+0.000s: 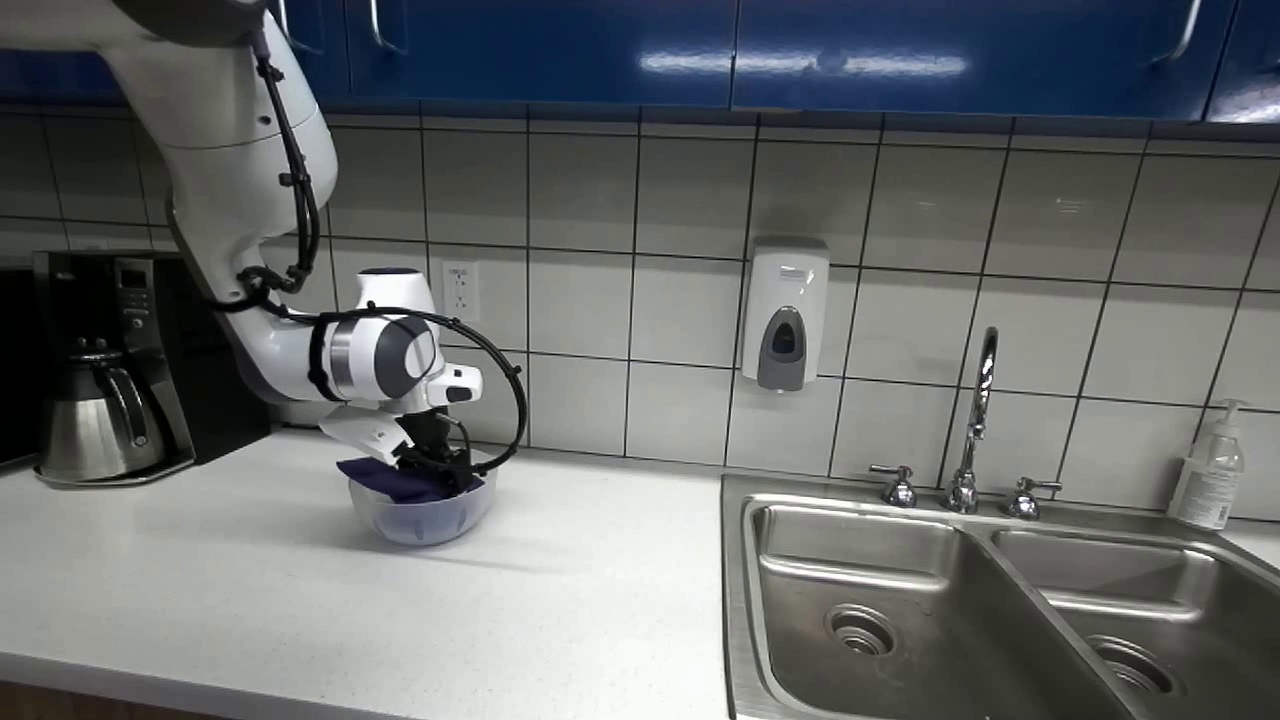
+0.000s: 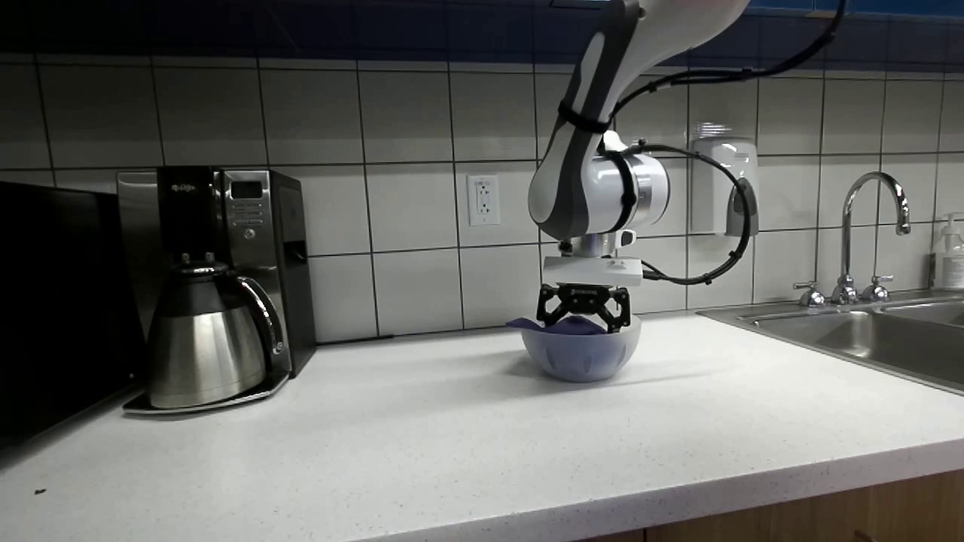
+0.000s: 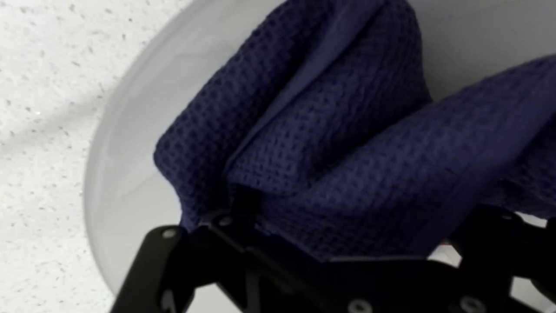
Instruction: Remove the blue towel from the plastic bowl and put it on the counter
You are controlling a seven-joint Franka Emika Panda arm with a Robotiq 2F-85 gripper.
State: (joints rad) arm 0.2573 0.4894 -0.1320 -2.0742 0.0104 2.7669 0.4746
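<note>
Towel (image 3: 352,143), one and blue, lies bunched in one bowl (image 1: 420,522), nearer the worktop's (image 2: 376,452) back edge than its front; one hand (image 2: 581,325) reaches in, two jaws wide apart, gripping nothing.

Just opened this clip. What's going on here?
The robot's gripper is down in the plastic bowl, its jaws wide apart with part of the blue towel between them. The towel has not been taken out yet: it lies bunched in the bowl, with one corner poking out over the edge. The bowl stands on the counter.
</note>
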